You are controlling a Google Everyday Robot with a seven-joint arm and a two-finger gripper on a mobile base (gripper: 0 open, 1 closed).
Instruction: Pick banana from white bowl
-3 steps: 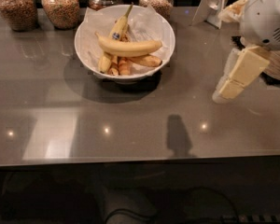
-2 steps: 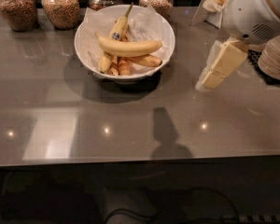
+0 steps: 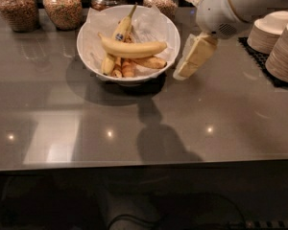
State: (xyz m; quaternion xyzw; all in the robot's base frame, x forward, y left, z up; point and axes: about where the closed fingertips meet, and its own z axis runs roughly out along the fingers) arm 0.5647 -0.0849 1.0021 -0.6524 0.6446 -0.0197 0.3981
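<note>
Jars [image 3: 17,6]: standing back left.
Bowl [image 3: 86,56]: sitting mid-counter, paper-lined.
Banana [image 3: 132,48]: lying crosswise in the bowl, resting atop smaller bananas.
Gripper [image 3: 181,72]: hanging just right of the bowl's rim, slanting down-left, apart from the banana (open).
Stacked bowls [image 3: 278,42]: sitting far right.

a single view looks steeply down from above the near edge of a grey counter [image 3: 62,119]. it faces the back edge, where jars [image 3: 62,6] line the top of the frame. the counter's full depth shows at middling range. the gripper [image 3: 181,74] hangs at upper right, just beside the white bowl [image 3: 85,60].
</note>
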